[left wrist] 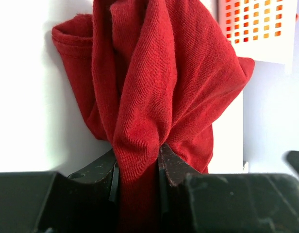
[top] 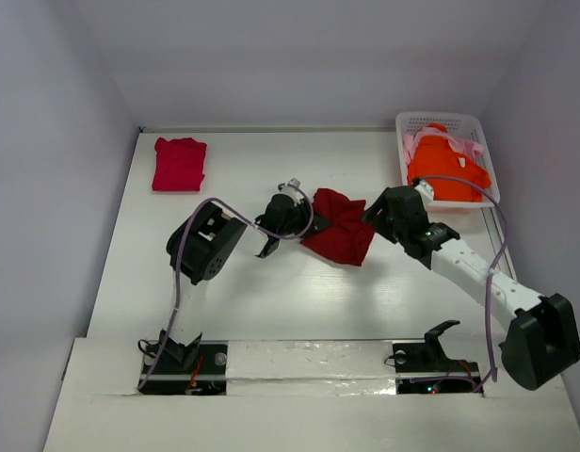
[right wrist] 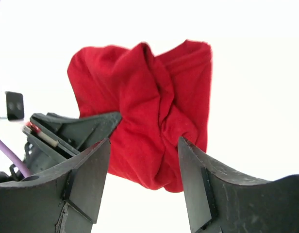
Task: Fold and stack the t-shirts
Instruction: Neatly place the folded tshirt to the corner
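Observation:
A dark red t-shirt [top: 339, 229] lies bunched on the white table [top: 271, 301] between my two grippers. My left gripper [top: 307, 211] is shut on a thick fold of it, and in the left wrist view the cloth [left wrist: 149, 82] rises crumpled out of the closed left gripper [left wrist: 137, 154]. My right gripper [top: 372, 217] stands open at the shirt's right side. In the right wrist view the bunch [right wrist: 144, 111] sits just past the open right gripper [right wrist: 143, 145], and the right fingertip [right wrist: 186, 145] is above a fold. A crimson-pink t-shirt [top: 179, 164] lies folded at the far left.
A white lattice basket [top: 471, 123] at the far right corner holds a bright orange t-shirt [top: 448, 172] with a pale pink t-shirt [top: 439, 141] over it. White walls close the table on three sides. The arm bases [top: 299, 363] sit at the near edge.

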Controlling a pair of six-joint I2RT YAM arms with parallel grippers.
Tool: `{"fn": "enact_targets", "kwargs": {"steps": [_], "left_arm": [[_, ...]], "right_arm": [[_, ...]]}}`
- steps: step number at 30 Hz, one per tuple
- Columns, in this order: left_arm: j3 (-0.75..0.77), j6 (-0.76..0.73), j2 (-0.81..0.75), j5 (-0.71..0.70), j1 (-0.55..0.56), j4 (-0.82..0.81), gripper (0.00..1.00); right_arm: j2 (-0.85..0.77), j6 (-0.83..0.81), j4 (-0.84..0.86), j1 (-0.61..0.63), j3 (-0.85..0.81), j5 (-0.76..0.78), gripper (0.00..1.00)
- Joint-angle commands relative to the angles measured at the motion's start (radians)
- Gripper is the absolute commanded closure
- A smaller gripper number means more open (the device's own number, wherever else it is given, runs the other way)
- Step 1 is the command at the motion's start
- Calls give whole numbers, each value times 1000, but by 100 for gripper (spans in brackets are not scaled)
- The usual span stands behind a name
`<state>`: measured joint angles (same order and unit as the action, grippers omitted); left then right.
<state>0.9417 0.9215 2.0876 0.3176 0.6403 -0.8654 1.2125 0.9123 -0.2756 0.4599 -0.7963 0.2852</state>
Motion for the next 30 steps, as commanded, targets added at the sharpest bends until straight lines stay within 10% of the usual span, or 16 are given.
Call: {"fn": "enact_targets", "kwargs": {"steps": [1,30], "left_arm": [[-38,-67,-55,-50,7,186,100],[-89,-176,-485,-290,-177,434,100]], "right_arm": [[-45,-15,-106,6,-43,115,36],[1,-18,-40,6,35,72,36]]}}
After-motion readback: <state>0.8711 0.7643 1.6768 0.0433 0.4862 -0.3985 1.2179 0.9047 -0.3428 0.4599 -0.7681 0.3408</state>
